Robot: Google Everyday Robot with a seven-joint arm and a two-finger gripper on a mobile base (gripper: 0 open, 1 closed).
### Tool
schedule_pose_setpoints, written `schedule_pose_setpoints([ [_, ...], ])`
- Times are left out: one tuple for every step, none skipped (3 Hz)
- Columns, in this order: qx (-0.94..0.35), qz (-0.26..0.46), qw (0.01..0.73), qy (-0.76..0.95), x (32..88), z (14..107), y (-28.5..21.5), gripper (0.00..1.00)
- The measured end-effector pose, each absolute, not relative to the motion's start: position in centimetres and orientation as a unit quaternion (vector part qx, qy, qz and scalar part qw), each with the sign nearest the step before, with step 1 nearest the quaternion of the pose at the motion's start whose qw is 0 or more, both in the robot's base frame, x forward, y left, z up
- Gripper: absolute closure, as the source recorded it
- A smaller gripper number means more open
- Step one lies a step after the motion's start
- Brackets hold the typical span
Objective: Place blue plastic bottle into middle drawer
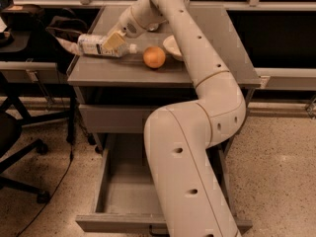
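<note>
The blue plastic bottle (92,45) lies on its side at the left of the grey cabinet's top (113,73), with its white cap pointing right toward the orange. My gripper (114,41) reaches down from the arm and sits right over the bottle's cap half, touching or nearly touching it. The middle drawer (126,194) is pulled open at the bottom of the cabinet; its inside shows nothing in it, and my arm hides its right part.
An orange (154,57) and a white bowl (172,45) sit on the cabinet top right of the bottle. A shut shallower drawer front (111,117) is above the open one. A black office chair (15,132) and a desk stand at the left.
</note>
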State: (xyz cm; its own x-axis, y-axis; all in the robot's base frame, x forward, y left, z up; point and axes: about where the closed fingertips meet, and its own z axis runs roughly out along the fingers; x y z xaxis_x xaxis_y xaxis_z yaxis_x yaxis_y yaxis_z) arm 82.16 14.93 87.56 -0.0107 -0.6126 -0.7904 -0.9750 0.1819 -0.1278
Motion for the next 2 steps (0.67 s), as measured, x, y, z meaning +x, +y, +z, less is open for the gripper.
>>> schedule_pose_setpoints([
  [-0.593,0.239,0.378,0.669,82.16,87.56,14.94,1.0],
  [-0.599,0.236,0.378,0.666,81.88,88.2,15.29,1.0],
])
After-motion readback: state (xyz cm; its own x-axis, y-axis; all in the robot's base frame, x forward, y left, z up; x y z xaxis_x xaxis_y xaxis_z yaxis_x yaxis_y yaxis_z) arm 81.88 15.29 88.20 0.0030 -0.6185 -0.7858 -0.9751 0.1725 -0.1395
